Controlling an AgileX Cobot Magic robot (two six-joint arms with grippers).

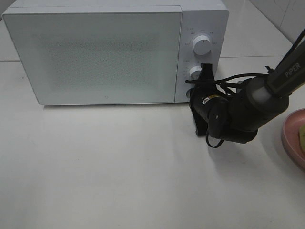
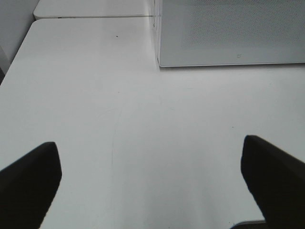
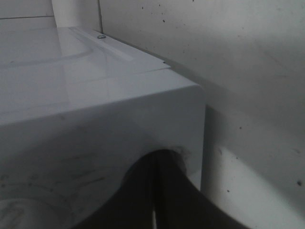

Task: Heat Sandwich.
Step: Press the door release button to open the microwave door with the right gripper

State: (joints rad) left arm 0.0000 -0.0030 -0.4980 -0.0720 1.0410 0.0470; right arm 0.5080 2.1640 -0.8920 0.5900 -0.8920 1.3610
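R gripper point(image 1: 206, 70): jaws shut, empty, tips beside microwave point(image 1: 205, 14) lower knob point(image 1: 194, 72).
L gripper point(image 2: 152, 179): jaws wide, empty, over worktop point(image 1: 119, 167).
Sandwich point(image 1: 301, 136): on pink plate point(image 1: 290, 140), worktop right edge, partly cut off.
Progress: door point(image 1: 95, 52) closed, sandwich not in; prob. open, load, heat all left.

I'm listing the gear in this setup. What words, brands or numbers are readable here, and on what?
"PiPER": on the right arm.
Marks around the microwave knobs: too small to read.
Yellow sticker on that arm's wrist: too small to read.
Wrist views: no text.
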